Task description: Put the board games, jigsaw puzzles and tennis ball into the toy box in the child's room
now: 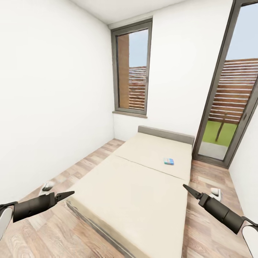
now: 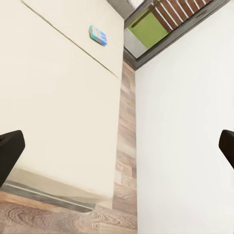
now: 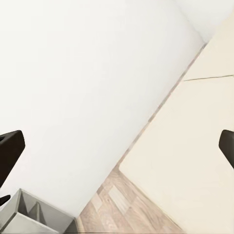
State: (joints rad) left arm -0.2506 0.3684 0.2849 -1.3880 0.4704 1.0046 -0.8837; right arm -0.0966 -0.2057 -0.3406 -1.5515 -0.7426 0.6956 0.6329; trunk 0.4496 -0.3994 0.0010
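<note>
1. One board game (image 1: 168, 161) was seen flat on the bed (image 1: 136, 200), near the far right edge, past the seam.
2. It lay well ahead of both grippers; the right gripper (image 1: 189, 190) was judged nearer than the left gripper (image 1: 65, 195).
3. In the wrist views both jaws were spread, nothing held.
4. Long axis of the game: roughly across the bed, side to side.

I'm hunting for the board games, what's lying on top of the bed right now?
One small blue board game lies on the bed, on its far section near the headboard. The rest of the mattress looks bare; no second game is visible. Nothing under the bed can be seen.
</note>
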